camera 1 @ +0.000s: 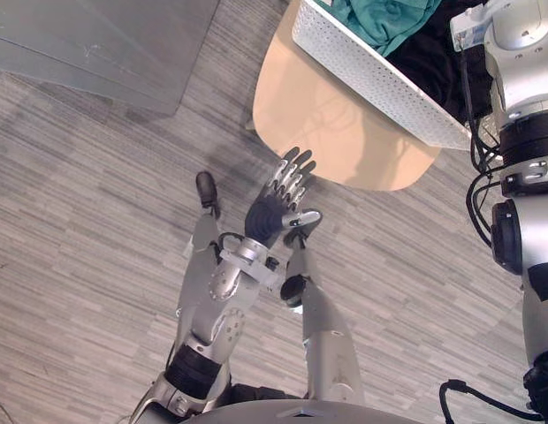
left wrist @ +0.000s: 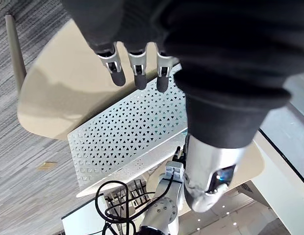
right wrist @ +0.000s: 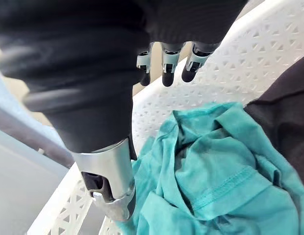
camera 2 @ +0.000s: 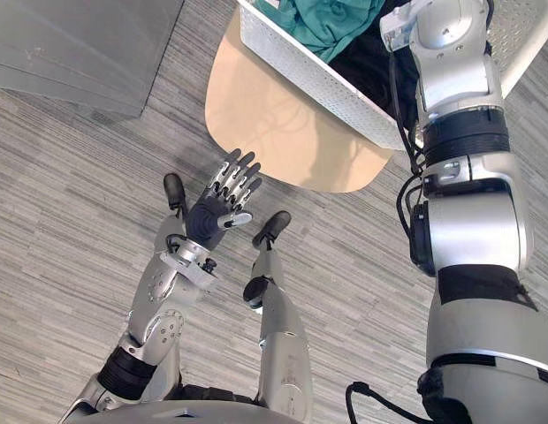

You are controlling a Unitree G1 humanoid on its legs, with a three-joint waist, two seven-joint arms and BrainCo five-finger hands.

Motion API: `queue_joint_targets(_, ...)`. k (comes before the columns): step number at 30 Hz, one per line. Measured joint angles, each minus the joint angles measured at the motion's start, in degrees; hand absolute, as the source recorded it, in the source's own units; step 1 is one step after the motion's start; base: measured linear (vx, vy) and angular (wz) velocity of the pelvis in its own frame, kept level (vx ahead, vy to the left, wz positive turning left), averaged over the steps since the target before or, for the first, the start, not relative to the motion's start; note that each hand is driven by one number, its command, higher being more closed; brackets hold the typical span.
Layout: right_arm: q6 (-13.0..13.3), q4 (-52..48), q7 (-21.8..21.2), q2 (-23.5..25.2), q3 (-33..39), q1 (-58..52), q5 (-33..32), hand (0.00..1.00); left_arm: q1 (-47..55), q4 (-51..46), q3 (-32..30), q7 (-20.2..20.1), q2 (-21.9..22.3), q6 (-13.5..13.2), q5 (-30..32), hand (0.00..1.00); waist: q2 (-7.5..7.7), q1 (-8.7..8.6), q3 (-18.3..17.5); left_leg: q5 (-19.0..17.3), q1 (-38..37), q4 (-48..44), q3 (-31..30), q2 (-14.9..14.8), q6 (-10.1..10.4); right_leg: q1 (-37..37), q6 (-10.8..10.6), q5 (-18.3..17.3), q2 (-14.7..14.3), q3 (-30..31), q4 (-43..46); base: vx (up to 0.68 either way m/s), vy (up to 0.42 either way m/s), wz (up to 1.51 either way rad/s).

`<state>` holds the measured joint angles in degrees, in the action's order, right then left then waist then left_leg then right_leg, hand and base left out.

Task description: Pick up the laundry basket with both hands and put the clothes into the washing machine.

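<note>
Two items, a teal garment (right wrist: 211,161) and a black garment (right wrist: 284,112), lay in the white laundry basket (camera 1: 371,75) on a beige table (camera 1: 327,124). The right hand (right wrist: 191,19) hovered over them, fingers (right wrist: 167,68) uncurled. The left hand (camera 1: 278,199), straight-fingered, hung apart from the basket. The right hand should grip the clothes.

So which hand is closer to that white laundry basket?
Right. Its right hand hangs just over the rim of the laundry basket, above a teal garment; its left hand is held open, short of the table.
</note>
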<state>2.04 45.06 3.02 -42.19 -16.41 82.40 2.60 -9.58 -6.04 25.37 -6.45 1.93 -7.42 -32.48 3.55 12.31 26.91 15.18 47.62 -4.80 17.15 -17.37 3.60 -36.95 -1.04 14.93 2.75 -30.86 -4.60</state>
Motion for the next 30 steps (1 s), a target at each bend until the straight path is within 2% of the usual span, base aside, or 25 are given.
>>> queue_joint_targets(6,-0.02,6.69,-1.51,1.13,-5.72,3.88,0.37,0.0,-0.01,-0.05,0.27,-0.01,-1.0,-0.05,-0.06,0.0,0.02,-0.3,0.01,1.8,0.5,2.93,-0.36,0.65,-0.08,-1.17,-0.07,-0.05,0.12,-0.99,-0.01,0.0,0.081,0.06)
queue_joint_targets(10,-0.01,11.33,-3.78,1.06,-9.65,3.94,5.48,0.0,0.12,-0.07,2.38,-0.18,-1.39,-0.04,-0.34,0.0,0.02,-0.25,0.01,2.47,0.52,4.82,-0.68,1.41,-0.11,-1.65,-0.32,-0.25,0.47,-1.51,-0.02,0.01,0.134,0.07)
queue_joint_targets(18,0.57,12.74,-2.44,0.65,-13.0,6.3,14.0,0.0,0.28,-0.83,3.57,-0.23,-1.39,0.02,-0.65,0.0,0.01,-0.76,0.01,2.47,3.67,4.86,-0.07,1.9,-0.15,-5.13,-0.3,0.02,1.06,-1.11,-0.02,0.01,0.144,-0.03)
queue_joint_targets(19,0.6,12.74,-2.44,0.74,-13.15,6.27,14.42,1.0,0.28,-0.95,3.64,-0.23,-1.39,0.03,-0.65,0.0,0.01,-0.76,0.0,2.47,3.67,4.76,-0.05,1.89,-0.16,-5.13,-0.31,0.02,1.06,-1.06,-0.02,0.0,0.122,-0.04)
queue_joint_targets(24,0.61,12.63,-2.53,1.29,-12.55,6.11,15.01,1.0,0.28,-2.45,4.09,-0.35,-0.62,0.03,-1.01,0.0,0.01,-0.75,-0.03,1.66,4.23,3.04,0.1,1.61,-0.48,-5.15,-0.22,0.09,1.06,-0.69,-0.01,-0.01,0.111,-0.02)
queue_joint_targets(28,0.55,12.06,-2.73,2.05,-8.9,5.17,8.64,1.0,0.26,-2.43,4.0,-0.28,-0.41,0.03,-1.12,0.0,-0.02,-0.68,-0.06,1.24,4.24,1.92,0.4,1.36,-0.54,-5.02,0.11,0.33,1.04,0.18,-0.01,-0.02,0.107,-0.04)
queue_joint_targets(30,0.53,11.57,-2.19,3.16,-6.97,4.21,7.9,1.0,0.11,-2.43,3.95,-0.17,-0.15,0.01,-1.17,0.0,-0.05,-0.78,-0.08,0.92,4.2,0.8,0.64,1.07,-0.74,-4.75,0.27,0.5,1.01,0.35,0.0,-0.05,0.101,-0.07)
